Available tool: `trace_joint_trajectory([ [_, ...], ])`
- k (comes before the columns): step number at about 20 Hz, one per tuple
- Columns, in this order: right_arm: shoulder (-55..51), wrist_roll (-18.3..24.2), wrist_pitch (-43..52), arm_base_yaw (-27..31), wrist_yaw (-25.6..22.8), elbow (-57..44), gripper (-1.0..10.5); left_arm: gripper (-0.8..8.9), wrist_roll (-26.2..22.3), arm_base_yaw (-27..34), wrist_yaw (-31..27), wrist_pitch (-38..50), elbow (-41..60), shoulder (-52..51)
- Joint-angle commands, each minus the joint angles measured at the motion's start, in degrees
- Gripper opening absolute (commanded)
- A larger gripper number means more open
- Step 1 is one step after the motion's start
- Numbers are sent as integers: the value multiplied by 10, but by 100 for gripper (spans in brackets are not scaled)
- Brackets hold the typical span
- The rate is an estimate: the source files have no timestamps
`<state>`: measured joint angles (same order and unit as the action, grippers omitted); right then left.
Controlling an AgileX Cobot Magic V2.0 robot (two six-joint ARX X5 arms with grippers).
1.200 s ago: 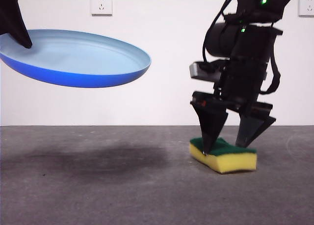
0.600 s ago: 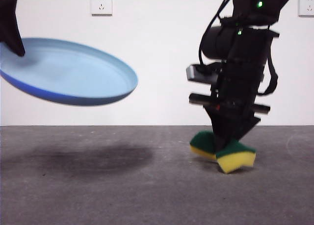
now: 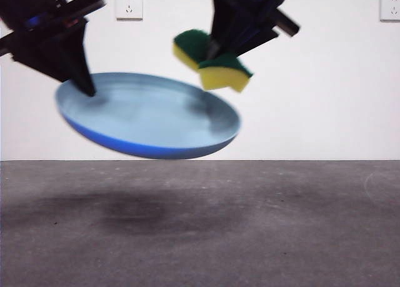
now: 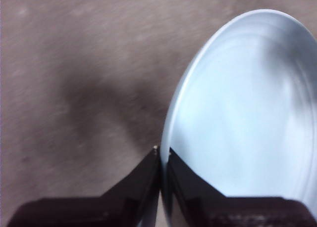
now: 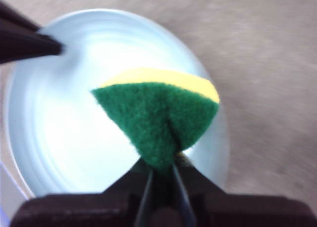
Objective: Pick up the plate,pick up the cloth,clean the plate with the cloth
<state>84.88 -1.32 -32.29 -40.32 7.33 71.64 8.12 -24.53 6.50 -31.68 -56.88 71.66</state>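
Note:
The light-blue plate (image 3: 150, 115) hangs tilted in the air, well above the table. My left gripper (image 3: 84, 84) is shut on its left rim; the left wrist view shows the jaws pinching the plate's (image 4: 237, 113) edge at the gripper (image 4: 162, 155). My right gripper (image 3: 215, 49) is shut on the cloth (image 3: 212, 59), a yellow sponge with a green layer, squeezed and folded, held just above the plate's right part. In the right wrist view the cloth (image 5: 158, 115) sits in the gripper (image 5: 161, 170) over the plate (image 5: 59, 128).
The grey table (image 3: 250, 224) lies below, with the plate's shadow on it. A white wall with two sockets (image 3: 129, 4) stands behind. The left gripper's tip shows at the plate's rim in the right wrist view (image 5: 29, 44).
My right gripper closed on the cloth, lifted it off the table and carried it up and left over the plate. My left gripper moved the plate to the right and lowered it a little.

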Motion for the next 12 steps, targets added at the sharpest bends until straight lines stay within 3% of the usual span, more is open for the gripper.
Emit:
trace_joint_trajectory([
  [1,30,-8,25,-14,-3,-2,-16,-8,26,-30,3,7,3,-2],
  [8,78,-6,39,-59,17,-2,-16,-8,44,-56,14,48,3,-2],
  [12,77,0,-29,-98,8,-2,-16,-8,53,-44,14,75,3,-2],
])
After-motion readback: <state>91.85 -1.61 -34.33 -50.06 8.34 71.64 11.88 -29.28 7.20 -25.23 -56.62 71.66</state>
